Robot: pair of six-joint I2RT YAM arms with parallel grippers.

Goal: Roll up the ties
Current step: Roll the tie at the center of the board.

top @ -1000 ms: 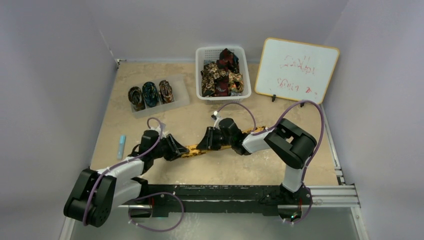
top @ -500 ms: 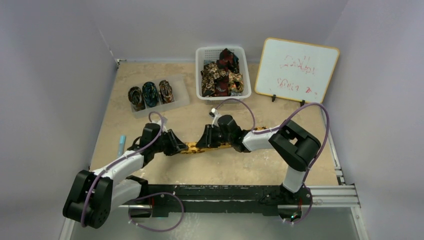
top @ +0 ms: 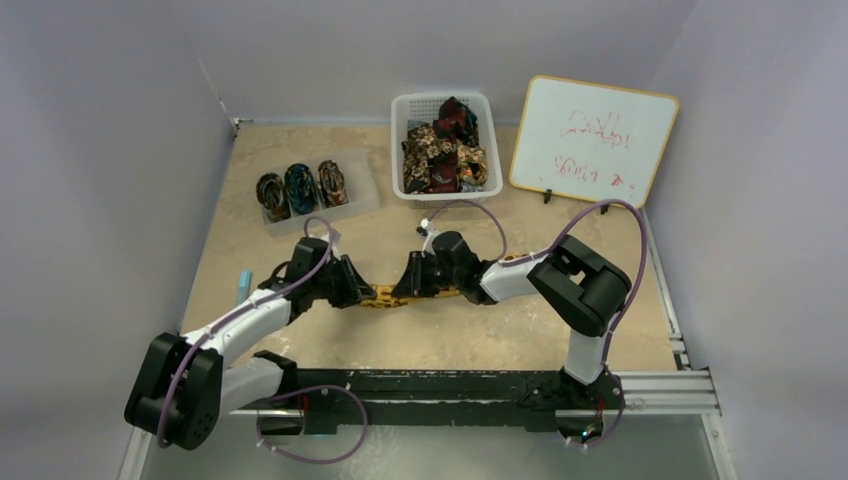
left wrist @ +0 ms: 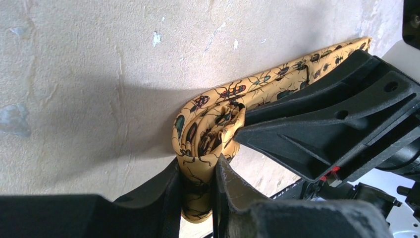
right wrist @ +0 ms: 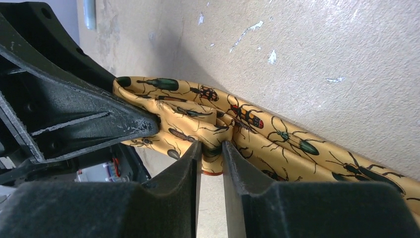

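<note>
A golden-yellow tie (top: 385, 296) printed with beetles lies on the table between my two grippers, its free length running right under the right arm. My left gripper (top: 352, 292) is shut on the tie's rolled end (left wrist: 205, 131), which stands between its two fingers. My right gripper (top: 406, 287) is shut on a fold of the same tie (right wrist: 218, 129) right beside the roll, its fingertips (right wrist: 190, 153) almost touching the left gripper. Three rolled ties (top: 300, 187) sit in a clear tray (top: 360, 170). More ties (top: 442, 155) are heaped in a white basket (top: 400, 110).
A whiteboard (top: 592, 138) with red writing leans at the back right. A light blue marker (top: 242, 289) lies at the table's left edge. A black rail (top: 450, 385) runs along the near edge by the arm bases.
Both grippers have barely moved. The stretch of yellow tie showing between them is about as long as before.
</note>
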